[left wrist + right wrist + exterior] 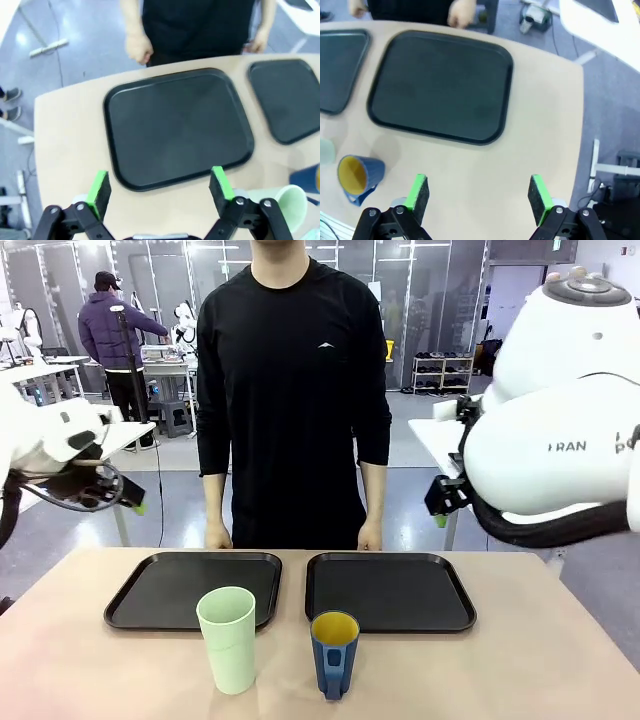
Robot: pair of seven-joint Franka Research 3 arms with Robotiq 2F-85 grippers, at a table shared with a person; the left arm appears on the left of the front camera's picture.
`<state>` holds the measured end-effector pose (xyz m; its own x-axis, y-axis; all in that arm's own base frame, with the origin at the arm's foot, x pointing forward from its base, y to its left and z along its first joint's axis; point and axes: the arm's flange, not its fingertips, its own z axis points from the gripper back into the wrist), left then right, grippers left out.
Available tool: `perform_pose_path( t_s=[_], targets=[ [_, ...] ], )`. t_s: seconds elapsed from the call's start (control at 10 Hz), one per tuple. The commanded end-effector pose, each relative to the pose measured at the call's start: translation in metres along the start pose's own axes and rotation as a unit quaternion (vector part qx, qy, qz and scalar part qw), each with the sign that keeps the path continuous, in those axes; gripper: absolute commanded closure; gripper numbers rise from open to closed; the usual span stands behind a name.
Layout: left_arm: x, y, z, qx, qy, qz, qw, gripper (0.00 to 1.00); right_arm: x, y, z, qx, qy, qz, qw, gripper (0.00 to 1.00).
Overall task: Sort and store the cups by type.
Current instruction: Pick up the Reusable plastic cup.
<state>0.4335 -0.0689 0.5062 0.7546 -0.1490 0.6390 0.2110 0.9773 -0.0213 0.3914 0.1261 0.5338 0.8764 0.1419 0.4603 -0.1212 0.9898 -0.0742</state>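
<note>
Tumbler [228, 638] stands upright on the near table, left of centre, just in front of the left tray [150, 602]. Mug [334, 652] stands upright beside it to the right, handle toward the camera, yellow inside showing, just in front of the right tray [440, 612]. The two cups are near each other but apart. Both trays are bare, so no cup is stored yet; judged as the very start, before any reach.

Left gripper [160, 187] hangs high over the left tray's near edge, fingers spread wide, holding nothing. Right gripper [479, 192] hangs high over bare table near the right tray, fingers spread wide too, nothing between them.

Next move likely: one arm drops to its nearer cup, left to the tumbler, right to the mug. The tumbler is tall and light, so it probably needs a grip low on the wall to avoid tipping. The mug could be taken by rim or body; the handle faces the robot.

The person stands at the far edge, hands [216, 537] resting by the table, not touching anything.

Views: the front view gives both cups whole and their spacing. The left wrist view catches the tumbler's rim at the lower right corner and part of the mug at the right edge. The right wrist view shows the mug from above at lower left, with a sliver of the tumbler at the left edge.
</note>
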Motion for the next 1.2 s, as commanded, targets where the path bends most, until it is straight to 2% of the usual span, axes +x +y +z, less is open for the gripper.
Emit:
perform_pose_path(
  t_s=[0.0, 0.2, 0.4, 0.9, 1.1],
  targets=[
    [0.014, 0.042, -0.032, -0.013, 0.011, 0.060, 0.998, 0.00, 0.030, -0.023, -0.025, 0.030, 0.037, -0.030, 0.998, 0.00],
    [0.013, 0.081, -0.049, -0.017, 0.013, 0.105, 0.994, 0.00, 0.041, -0.054, -0.058, 0.040, 0.051, -0.064, 0.996, 0.00],
    [0.013, 0.095, -0.058, -0.011, 0.021, 0.113, 0.993, 0.00, 0.047, -0.068, -0.083, 0.043, 0.078, -0.069, 0.994, 0.00],
    [0.013, 0.101, -0.070, -0.010, 0.040, 0.102, 0.994, 0.00, 0.053, -0.074, -0.100, 0.037, 0.097, -0.055, 0.993, 0.00],
    [0.009, 0.096, -0.066, -0.003, 0.033, 0.126, 0.991, 0.00, 0.047, -0.069, -0.101, 0.033, 0.092, -0.068, 0.993, 0.00]
  ],
)
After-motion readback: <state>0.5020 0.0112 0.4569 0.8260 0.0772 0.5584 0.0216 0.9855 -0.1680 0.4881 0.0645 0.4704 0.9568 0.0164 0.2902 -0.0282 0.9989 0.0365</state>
